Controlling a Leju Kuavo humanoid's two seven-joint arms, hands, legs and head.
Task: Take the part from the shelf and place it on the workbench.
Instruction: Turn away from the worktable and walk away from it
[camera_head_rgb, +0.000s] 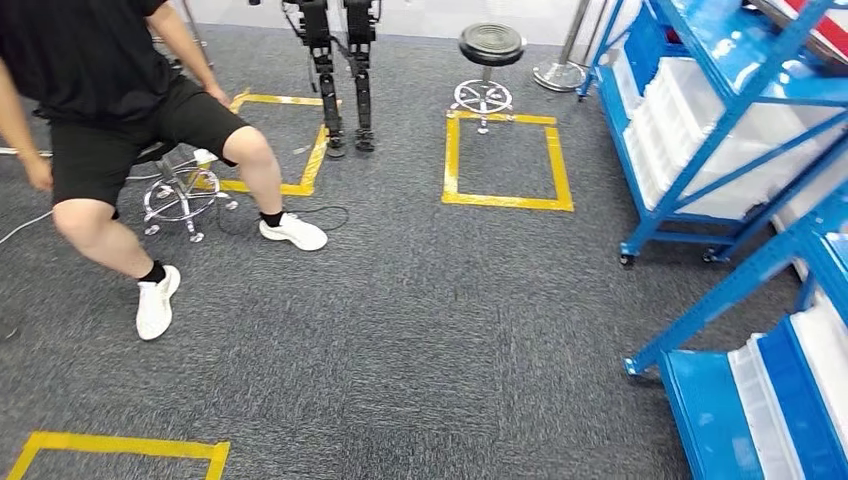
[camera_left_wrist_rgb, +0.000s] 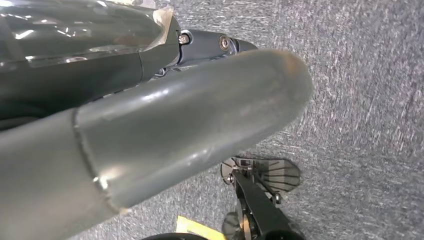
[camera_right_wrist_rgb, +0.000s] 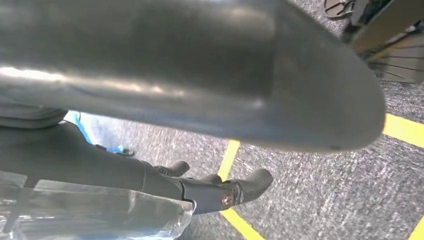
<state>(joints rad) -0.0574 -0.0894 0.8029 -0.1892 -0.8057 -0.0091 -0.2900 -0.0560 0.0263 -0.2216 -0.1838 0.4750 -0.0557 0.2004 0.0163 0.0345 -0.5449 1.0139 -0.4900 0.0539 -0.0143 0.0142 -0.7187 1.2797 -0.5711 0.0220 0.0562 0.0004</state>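
A blue shelf rack (camera_head_rgb: 727, 120) stands at the right, holding white bins (camera_head_rgb: 690, 110). A second blue rack (camera_head_rgb: 745, 275) with blue and white trays (camera_head_rgb: 790, 400) sits nearer, at the lower right. No part can be made out in the bins. My left hand (camera_left_wrist_rgb: 200, 110) hangs over grey carpet, its thick thumb and dark fingers (camera_left_wrist_rgb: 210, 44) stretched out, holding nothing. My right hand (camera_right_wrist_rgb: 210, 90) also hangs over the carpet, its fingers (camera_right_wrist_rgb: 240, 190) extended and apart from the thumb, with nothing in them.
A person in black (camera_head_rgb: 110, 110) sits on a stool (camera_head_rgb: 175, 195) at the left, legs spread onto the carpet. Another robot's legs (camera_head_rgb: 340, 80) and a black stool (camera_head_rgb: 490, 45) stand at the back. Yellow tape squares (camera_head_rgb: 505, 200) mark the floor.
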